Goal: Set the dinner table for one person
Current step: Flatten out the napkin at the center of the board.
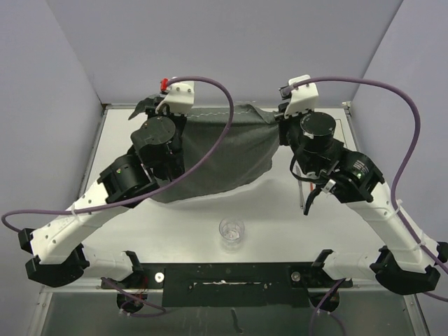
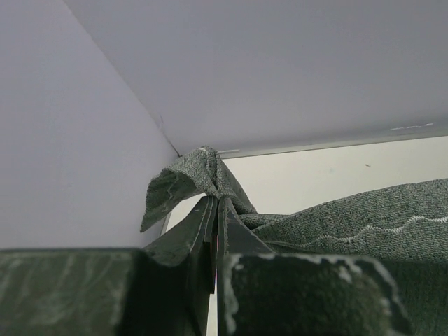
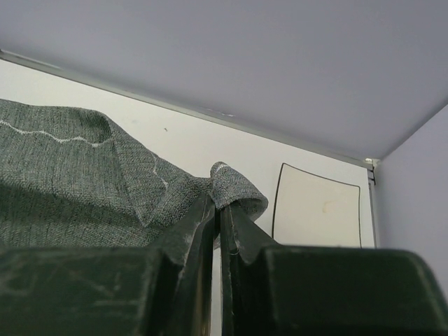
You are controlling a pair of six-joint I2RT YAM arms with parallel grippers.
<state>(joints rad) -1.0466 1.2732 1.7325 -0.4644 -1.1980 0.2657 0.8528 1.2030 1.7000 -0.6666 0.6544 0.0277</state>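
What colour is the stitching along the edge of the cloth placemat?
White, a wavy line on the dark grey placemat; the right wrist view shows it best.

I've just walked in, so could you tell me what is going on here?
Both arms are handling the dark grey placemat. The left gripper and the right gripper are each shut on one of its far corners, near the back of the dinner table, with the cloth stretched between them. A clear glass stands near the front edge, and a white square plate lies by the right wall.
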